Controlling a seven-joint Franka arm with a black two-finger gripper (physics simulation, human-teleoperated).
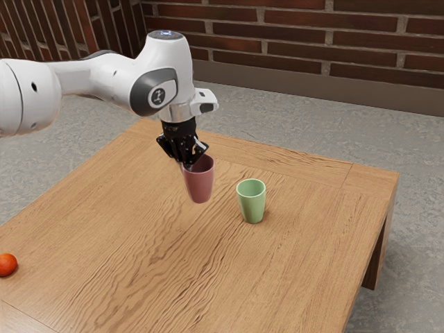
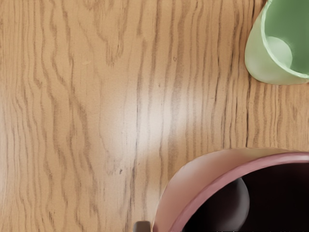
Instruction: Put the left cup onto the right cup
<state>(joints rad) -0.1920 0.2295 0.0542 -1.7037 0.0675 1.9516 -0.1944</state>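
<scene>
The end effector (image 1: 189,161) is seen pinching the rim of the pink cup (image 1: 200,182), one finger inside the mouth and one outside. The pink cup is held clear of the wooden bench (image 1: 139,263), mouth upward and slightly tilted. The green cup (image 1: 251,201) is found standing upright on the bench, near the pink cup on the exterior view's right and apart from it; no contact between the two is observed.

In the wrist view, the pink cup's (image 2: 203,188) rim and dark interior are recorded directly under the hand. The green cup (image 2: 270,53) is seen beside it, open mouth showing, with bare bench (image 2: 87,121) grain between them.

A small orange round object (image 1: 7,264) is noted resting on the bench at the exterior view's left edge, well apart from both cups. A brick wall (image 1: 312,35) is recorded behind the bench.
</scene>
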